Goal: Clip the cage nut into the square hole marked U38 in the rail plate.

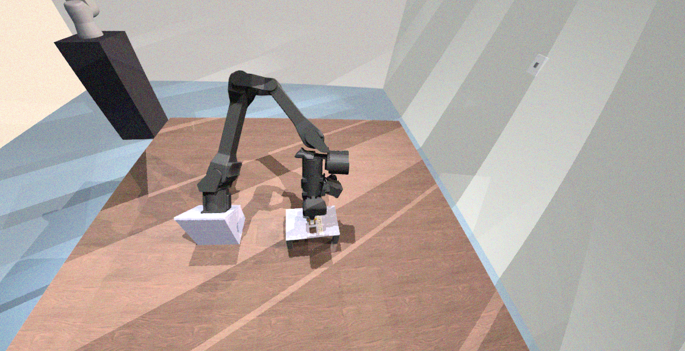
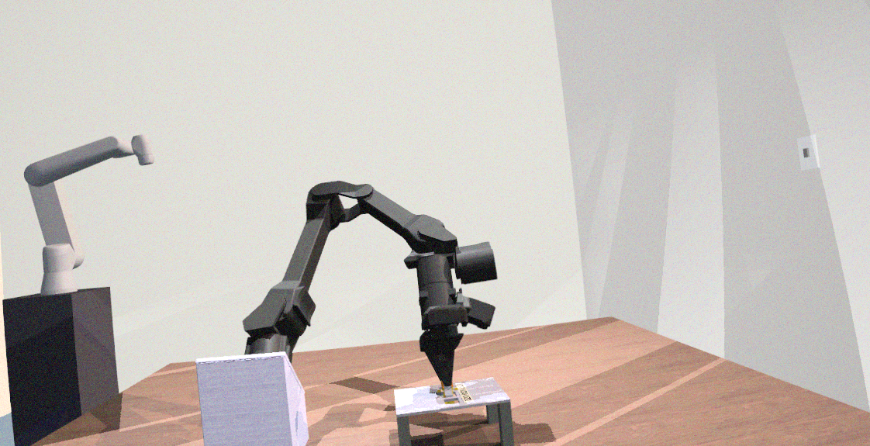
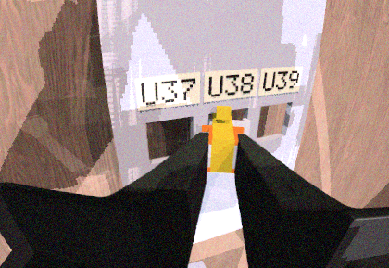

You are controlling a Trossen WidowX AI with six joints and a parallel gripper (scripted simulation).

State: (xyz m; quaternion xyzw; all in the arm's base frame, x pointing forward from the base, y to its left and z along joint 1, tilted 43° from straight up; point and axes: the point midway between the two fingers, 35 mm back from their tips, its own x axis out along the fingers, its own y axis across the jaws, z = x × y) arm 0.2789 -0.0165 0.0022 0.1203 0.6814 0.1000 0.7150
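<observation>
- A black six-joint arm (image 1: 234,123) (image 2: 307,247) arches toward the rail plate (image 1: 296,226) (image 2: 416,400) (image 3: 232,31), its wrist above the plate and its end effector (image 1: 312,218) (image 2: 448,385) (image 3: 221,143) pointing down.
- The end effector is clamped on the cage nut (image 1: 308,220) (image 2: 443,389) (image 3: 222,148), a yellow piece with orange side parts between two dark fingers.
- The cage nut is at the rail plate's middle opening, the U38 hole (image 3: 240,113), partly covering it in the wrist view; whether its wings have passed through cannot be told.
- Across the rail plate run three printed labels, U37 (image 3: 169,92), U38 (image 3: 232,85) and U39 (image 3: 282,81), each beside its own square hole.
- Raised on grey legs (image 2: 505,424), the rail plate stands over a wood-grain surface (image 1: 383,271) (image 2: 639,357) (image 3: 358,114) striped with light and shadow.
- Left of the rail plate in the exterior view, a pale block (image 1: 210,228) (image 2: 243,403) is at the black arm's foot.
- Well behind and left of the rail plate in that view, a light grey robot arm (image 1: 86,20) (image 2: 57,211) stands on a dark pedestal (image 1: 110,85) (image 2: 39,345).
- Far right of the rail plate, a white fixture (image 1: 537,65) (image 2: 807,151) is mounted on the wall.
</observation>
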